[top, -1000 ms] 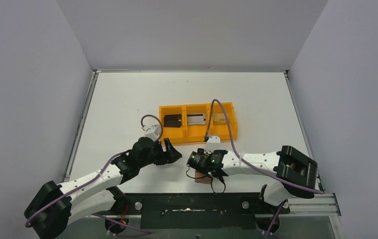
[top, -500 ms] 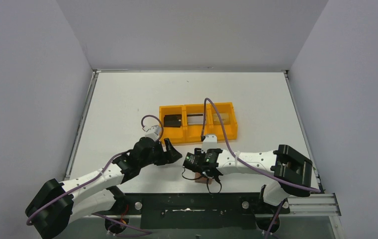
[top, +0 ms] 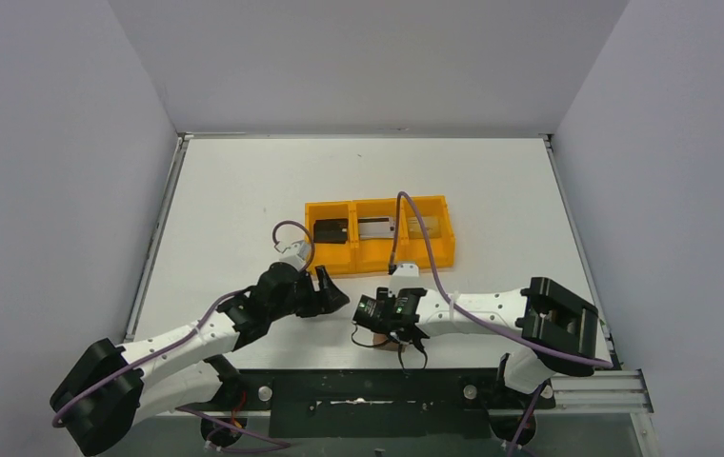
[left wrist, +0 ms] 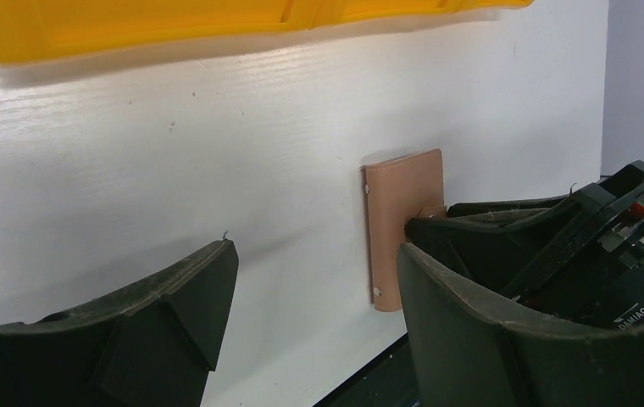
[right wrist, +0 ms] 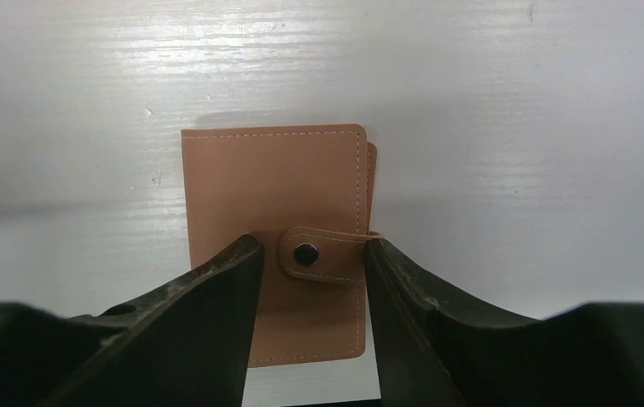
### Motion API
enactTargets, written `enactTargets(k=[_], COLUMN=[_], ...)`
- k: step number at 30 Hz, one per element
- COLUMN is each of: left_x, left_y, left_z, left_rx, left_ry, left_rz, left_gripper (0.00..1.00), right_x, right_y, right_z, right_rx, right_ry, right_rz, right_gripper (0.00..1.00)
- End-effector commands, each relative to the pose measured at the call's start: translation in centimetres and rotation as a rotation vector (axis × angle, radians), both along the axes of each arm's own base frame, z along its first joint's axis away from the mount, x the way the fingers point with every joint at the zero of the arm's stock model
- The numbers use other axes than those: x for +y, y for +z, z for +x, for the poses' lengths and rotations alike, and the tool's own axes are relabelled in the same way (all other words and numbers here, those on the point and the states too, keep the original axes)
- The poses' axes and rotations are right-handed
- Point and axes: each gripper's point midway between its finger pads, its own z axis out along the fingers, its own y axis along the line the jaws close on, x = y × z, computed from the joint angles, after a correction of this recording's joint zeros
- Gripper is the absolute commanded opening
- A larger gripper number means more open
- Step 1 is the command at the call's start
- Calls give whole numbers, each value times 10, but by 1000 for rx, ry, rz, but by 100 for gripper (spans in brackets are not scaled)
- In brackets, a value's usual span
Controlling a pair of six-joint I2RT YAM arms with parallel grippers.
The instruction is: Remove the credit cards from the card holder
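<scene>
The card holder [right wrist: 268, 178], a closed brown leather wallet with its snap tab [right wrist: 323, 254] fastened, lies flat near the table's front edge and also shows in the left wrist view [left wrist: 403, 220]. My right gripper [right wrist: 312, 250] is open just above it, one finger on each side of the tab. In the top view the right gripper [top: 382, 328] covers most of the wallet [top: 390, 346]. My left gripper [left wrist: 314, 254] is open and empty to the wallet's left [top: 331, 290]. A black card [top: 331, 231], a silvery card [top: 375, 228] and a gold-tan card [top: 423, 227] lie in the tray.
The orange three-compartment tray [top: 380, 255] stands just behind both grippers, and its front wall shows in the left wrist view [left wrist: 174, 21]. The right arm's cable arches over the tray's right compartment. The table's front edge is right beside the wallet.
My right gripper has shifted a little to the left over the wallet, which it now hides more. The left arm has barely moved.
</scene>
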Motion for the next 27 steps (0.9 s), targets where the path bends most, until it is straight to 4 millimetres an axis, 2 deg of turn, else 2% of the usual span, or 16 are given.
enactTargets(k=[1, 5, 10, 14, 16, 20, 25, 27], left_x=[-18, -26, -40, -58, -69, -88, -112, -117], left_y=[25, 22, 20, 18, 15, 3, -8, -19], left_z=[8, 4, -1, -7, -10, -16, -27, -32], left_rx=[-64, -53, -46, -46, -38, -12, 13, 34], left_ry=[-28, -52, -84, -123, -146, -174, -224, -233], left_rz=[-69, -57, -51, -44, -37, -23, -43, -14], left_gripper=[68, 66, 66, 66, 66, 66, 63, 60], right_x=[1, 1, 7, 12, 14, 11, 13, 13], right_y=[-7, -12, -6, -2, 0, -3, 2, 5], right_z=[-2, -5, -2, 1, 2, 1, 4, 4], right_rx=[-8, -4, -34, -45, -46, -34, -47, -55], right_ry=[-10, -18, -9, -2, -9, -19, -15, -13], right_rz=[36, 64, 148, 245, 291, 364, 466, 502], right_gripper=[44, 39, 28, 12, 10, 0, 0, 0])
